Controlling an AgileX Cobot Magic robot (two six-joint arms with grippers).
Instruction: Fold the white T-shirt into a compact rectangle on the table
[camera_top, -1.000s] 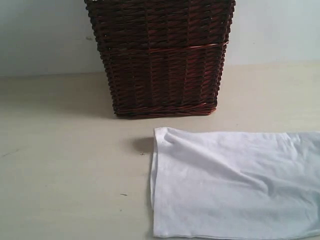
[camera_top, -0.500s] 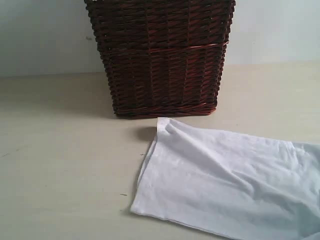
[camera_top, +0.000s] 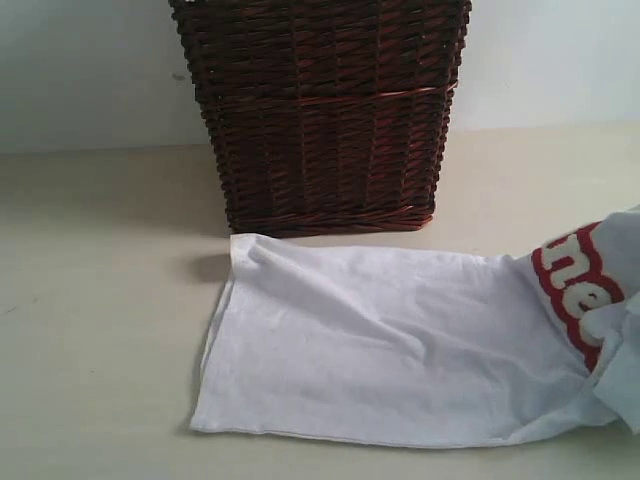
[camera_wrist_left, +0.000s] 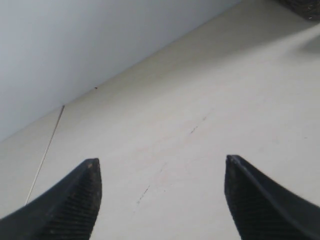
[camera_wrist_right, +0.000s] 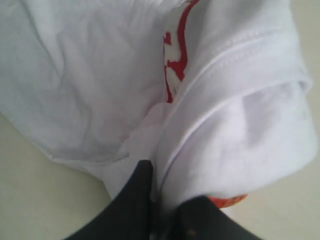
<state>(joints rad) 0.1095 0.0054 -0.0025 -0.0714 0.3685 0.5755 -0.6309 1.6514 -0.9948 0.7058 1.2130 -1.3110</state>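
Cream table (camera_top: 100, 380), seemingly grey-white wall (camera_top: 80, 70)

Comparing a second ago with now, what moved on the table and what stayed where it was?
The white T-shirt slid leftward in the exterior view, and its right end turned over, baring the red lettering. The right pincer is shut on a fold of it. The wicker basket stayed put; the left pincer hangs open over bare table.
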